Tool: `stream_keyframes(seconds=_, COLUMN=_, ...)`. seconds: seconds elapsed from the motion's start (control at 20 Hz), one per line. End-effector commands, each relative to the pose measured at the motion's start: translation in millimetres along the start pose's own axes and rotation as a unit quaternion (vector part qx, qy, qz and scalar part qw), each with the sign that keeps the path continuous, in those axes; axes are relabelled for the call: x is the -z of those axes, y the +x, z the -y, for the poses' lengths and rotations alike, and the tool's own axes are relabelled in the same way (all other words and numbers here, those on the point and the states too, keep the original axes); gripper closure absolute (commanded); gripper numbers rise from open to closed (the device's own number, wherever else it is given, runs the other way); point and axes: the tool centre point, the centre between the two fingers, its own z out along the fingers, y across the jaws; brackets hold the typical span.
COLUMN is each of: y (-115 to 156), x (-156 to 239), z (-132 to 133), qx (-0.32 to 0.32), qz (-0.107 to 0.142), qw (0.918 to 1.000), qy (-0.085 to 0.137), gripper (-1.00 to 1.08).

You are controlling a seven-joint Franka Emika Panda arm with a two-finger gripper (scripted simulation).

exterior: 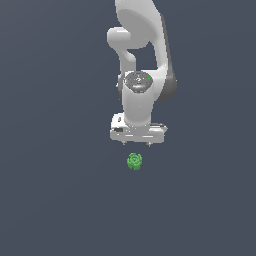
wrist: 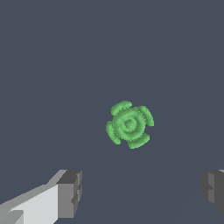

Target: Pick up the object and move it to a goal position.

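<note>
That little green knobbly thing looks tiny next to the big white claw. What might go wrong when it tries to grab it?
1. The green lobed object is small and ridged, so the fingers may close on a lobe and squeeze it sideways.
2. In the wrist view it lies roughly centred between the open fingers, but a crooked descent might miss or nudge it.

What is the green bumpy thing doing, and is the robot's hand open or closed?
green bumpy object: lying free on the grey surface, not held, nothing touching it.
gripper: open, jaws spread wide apart, empty, above the object.
</note>
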Motion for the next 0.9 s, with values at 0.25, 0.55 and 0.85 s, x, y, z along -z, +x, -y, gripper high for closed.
stream_keyframes(seconds=0.25, y=16.8, x=-30.4, z=-1.5, qx=-0.081, qz=0.001, qw=0.9967, qy=-0.009, gripper=-0.92)
stream_keyframes(seconds=0.55, y=25.1, x=-47.8, z=-2.5, qx=-0.125, qz=0.0, qw=0.9921, qy=-0.015, gripper=-0.92)
stream_keyframes(seconds=0.85, y=28.7, x=-55.8, z=-3.0, qx=-0.144, qz=0.0, qw=0.9894, qy=-0.019, gripper=-0.92)
